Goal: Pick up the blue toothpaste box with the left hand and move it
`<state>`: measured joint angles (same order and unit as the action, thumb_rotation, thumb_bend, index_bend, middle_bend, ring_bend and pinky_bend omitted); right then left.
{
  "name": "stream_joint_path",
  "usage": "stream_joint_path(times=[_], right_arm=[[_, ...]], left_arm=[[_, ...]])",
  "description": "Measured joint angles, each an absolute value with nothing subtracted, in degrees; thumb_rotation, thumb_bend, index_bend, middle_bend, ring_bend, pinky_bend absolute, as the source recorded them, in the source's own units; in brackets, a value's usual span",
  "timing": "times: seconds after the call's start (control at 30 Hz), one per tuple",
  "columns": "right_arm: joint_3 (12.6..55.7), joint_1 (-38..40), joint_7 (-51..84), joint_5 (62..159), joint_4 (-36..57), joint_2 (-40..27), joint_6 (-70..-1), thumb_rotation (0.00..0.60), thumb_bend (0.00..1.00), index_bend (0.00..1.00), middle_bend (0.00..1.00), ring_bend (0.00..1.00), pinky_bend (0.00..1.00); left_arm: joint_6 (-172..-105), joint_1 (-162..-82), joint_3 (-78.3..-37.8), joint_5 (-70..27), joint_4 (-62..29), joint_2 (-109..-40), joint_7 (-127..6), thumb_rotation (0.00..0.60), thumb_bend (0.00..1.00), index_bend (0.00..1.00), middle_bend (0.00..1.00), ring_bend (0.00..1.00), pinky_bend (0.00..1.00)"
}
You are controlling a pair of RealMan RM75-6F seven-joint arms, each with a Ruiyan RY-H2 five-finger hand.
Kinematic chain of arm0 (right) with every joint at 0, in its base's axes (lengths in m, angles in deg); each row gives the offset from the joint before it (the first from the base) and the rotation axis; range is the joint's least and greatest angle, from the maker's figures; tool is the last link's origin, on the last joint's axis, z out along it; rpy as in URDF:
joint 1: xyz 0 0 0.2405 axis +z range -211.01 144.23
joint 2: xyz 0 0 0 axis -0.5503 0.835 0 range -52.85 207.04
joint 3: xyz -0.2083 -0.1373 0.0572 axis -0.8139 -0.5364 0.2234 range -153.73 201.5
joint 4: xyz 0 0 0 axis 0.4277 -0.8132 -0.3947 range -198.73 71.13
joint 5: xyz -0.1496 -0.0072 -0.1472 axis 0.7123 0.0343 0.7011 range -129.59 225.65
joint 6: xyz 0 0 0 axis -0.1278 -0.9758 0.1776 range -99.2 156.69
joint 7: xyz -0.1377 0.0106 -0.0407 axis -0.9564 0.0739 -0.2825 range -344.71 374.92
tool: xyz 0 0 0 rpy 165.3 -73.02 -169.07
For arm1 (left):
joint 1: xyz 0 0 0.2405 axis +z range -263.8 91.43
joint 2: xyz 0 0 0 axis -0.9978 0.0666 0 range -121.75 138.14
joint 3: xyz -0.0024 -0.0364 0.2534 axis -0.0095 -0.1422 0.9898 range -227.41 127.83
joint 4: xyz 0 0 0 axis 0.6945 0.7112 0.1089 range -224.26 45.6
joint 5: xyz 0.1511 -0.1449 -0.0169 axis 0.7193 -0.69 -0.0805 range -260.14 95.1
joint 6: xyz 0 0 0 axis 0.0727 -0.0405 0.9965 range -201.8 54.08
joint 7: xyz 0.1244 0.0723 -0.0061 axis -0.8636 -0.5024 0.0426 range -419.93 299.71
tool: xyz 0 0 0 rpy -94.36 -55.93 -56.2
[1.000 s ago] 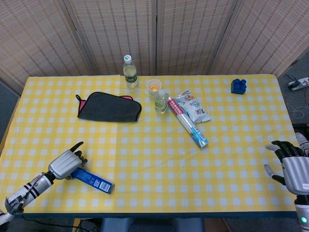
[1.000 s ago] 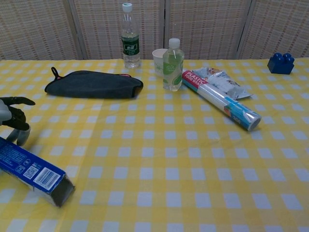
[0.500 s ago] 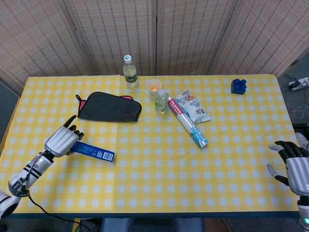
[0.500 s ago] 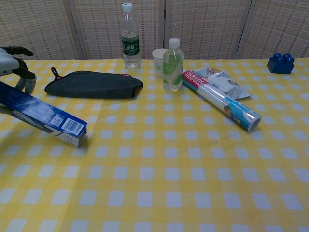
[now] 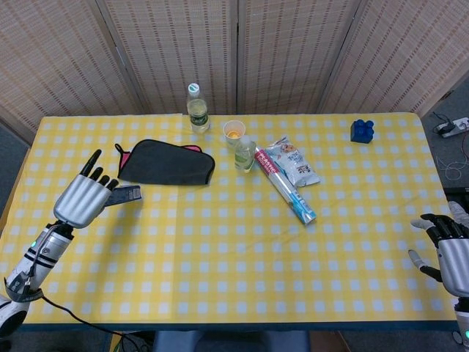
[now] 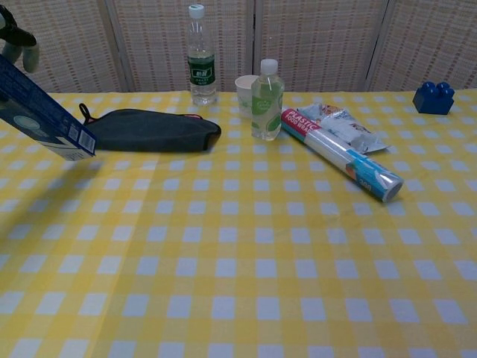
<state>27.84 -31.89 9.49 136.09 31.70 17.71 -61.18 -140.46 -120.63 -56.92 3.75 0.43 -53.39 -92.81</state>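
My left hand (image 5: 82,199) grips the blue toothpaste box (image 6: 41,112) and holds it in the air above the table's left side. In the head view only the box's end (image 5: 124,194) pokes out past the fingers, just in front of the dark pouch's left end. In the chest view the box slants down to the right at the far left edge, with a bit of my left hand (image 6: 18,39) above it. My right hand (image 5: 452,249) hovers off the table's right edge, fingers apart, holding nothing.
On the yellow checked table (image 5: 220,249) lie a dark pouch (image 5: 166,162), a tall water bottle (image 5: 196,108), a paper cup (image 5: 234,133), a small green bottle (image 5: 245,153), a plastic wrap roll (image 5: 285,185), a snack bag (image 5: 293,161) and a blue toy block (image 5: 362,130).
My left hand has lifted the toothpaste box off the table and carried it up and back toward the pouch. The right hand has barely shifted.
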Motion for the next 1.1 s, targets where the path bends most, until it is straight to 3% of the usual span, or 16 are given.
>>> stream_joint_path(times=[0.37, 0.77, 1.1], right_arm=[[27.85, -31.98, 10.55, 135.79, 30.69, 17.37, -60.95, 0.600, 0.21, 0.31, 0.28, 0.21, 0.32], [27.86, -32.20, 11.54, 135.48, 29.75, 17.16, -60.95, 0.600, 0.21, 0.31, 0.28, 0.21, 0.32], [28.00, -32.17, 11.88, 135.44, 29.45, 17.22, -60.90, 0.600, 0.21, 0.31, 0.28, 0.21, 0.32]], left_arm=[[-142.29, -119.88, -58.17, 2.19, 4.79, -50.88, -95.82, 0.600, 0.16, 0.48, 0.57, 0.34, 0.00], [-140.76, -120.02, -57.87, 0.32, 7.33, -50.29, -98.42, 0.600, 0.27, 0.46, 0.55, 0.34, 0.00], [-145.28, -119.22, -59.95, 0.63, 8.21, -48.63, -97.68, 0.600, 0.27, 0.46, 0.54, 0.34, 0.00]])
